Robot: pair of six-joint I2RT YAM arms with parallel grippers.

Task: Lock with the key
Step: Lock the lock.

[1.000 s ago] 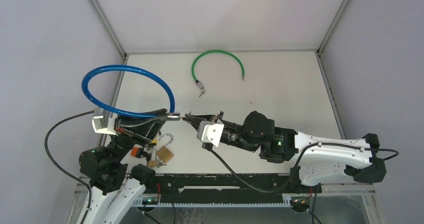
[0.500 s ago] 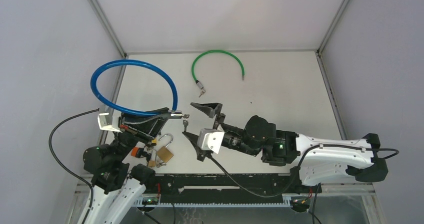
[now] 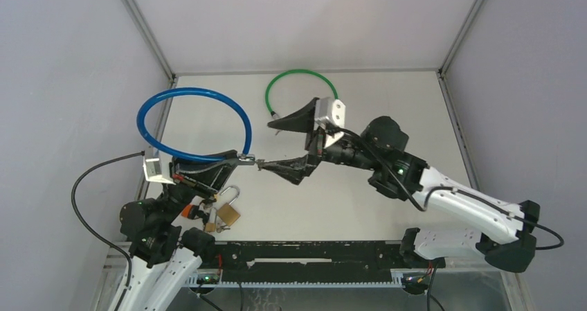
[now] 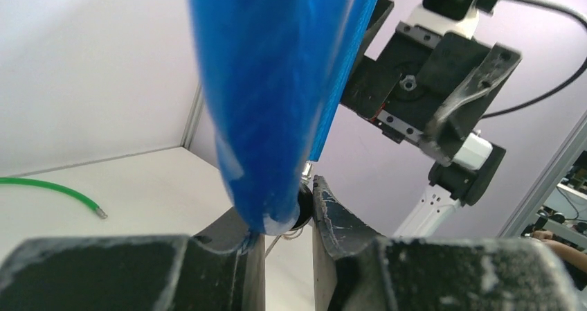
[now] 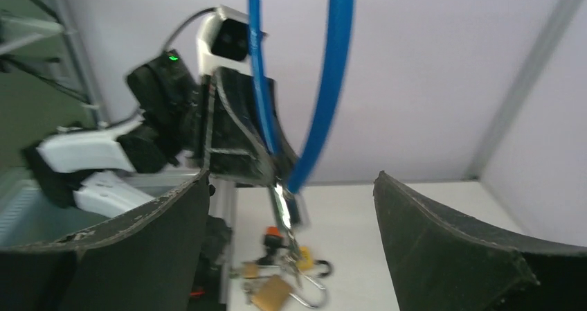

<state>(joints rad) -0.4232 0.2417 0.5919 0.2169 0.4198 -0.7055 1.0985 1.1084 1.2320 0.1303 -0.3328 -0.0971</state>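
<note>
The left end effector (image 3: pixel 234 161) pinched the end of the blue looped cable lock (image 3: pixel 194 90). The right end effector (image 3: pixel 271 143) was spread wide nearby.

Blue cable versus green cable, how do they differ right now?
The blue cable is thicker than the green cable. Blue curls into an almost full ring; green is an open half arch. Blue is held up off the table, clamped in the jaws of the left gripper; green lies flat on it. Both are coated cables with metal ends.
</note>
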